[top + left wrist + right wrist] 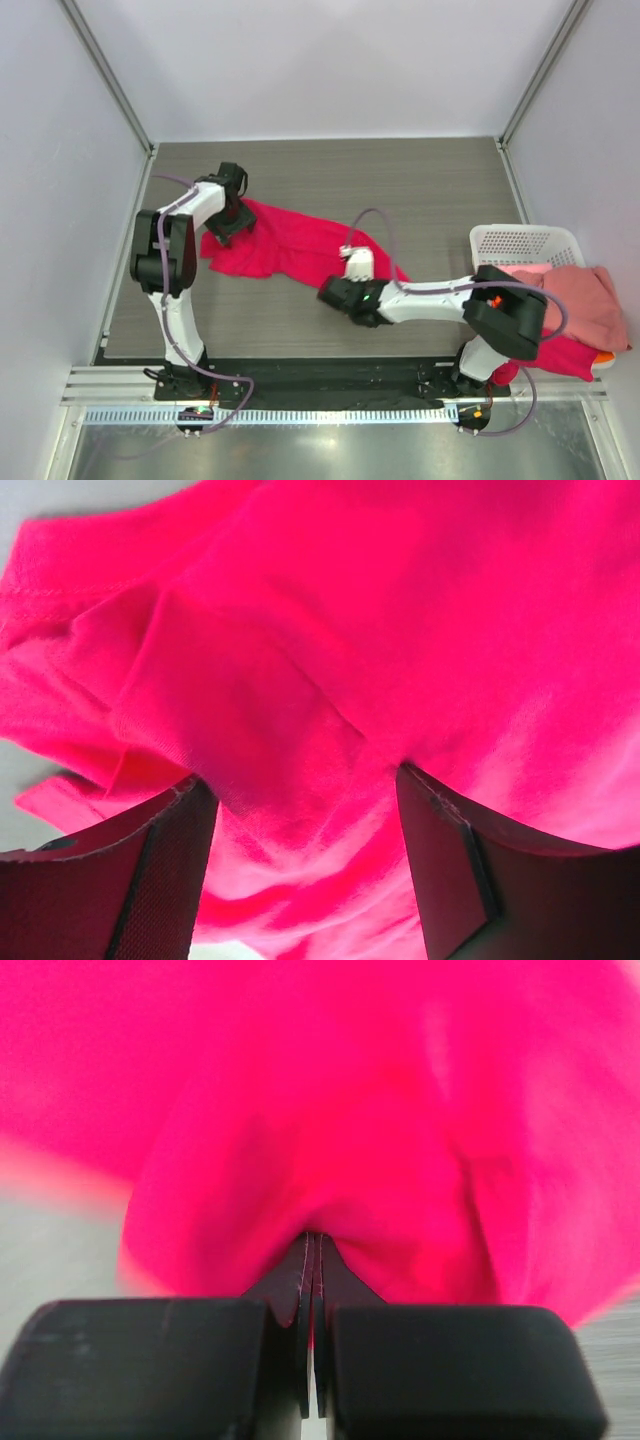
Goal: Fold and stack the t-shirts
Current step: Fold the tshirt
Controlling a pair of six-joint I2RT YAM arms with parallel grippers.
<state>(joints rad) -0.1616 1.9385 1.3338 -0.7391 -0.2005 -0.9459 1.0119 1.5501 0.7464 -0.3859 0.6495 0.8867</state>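
Stretching across the middle of the table (420, 190), the crimson shirt (290, 245) lies rumpled between the two arms. The left gripper (230, 226) sits at its left end, its fingers (150, 870) spread apart with cloth bulging between them, not pinched. The right gripper (312, 1255) is clamped on a fold at the shirt's right end, its fingers pressed together. At the table's right edge a white basket (520, 240) carries a salmon-pink shirt (590, 300) draped over its near side, with a red shirt (560, 355) and a bit of orange cloth (606, 357) beneath.
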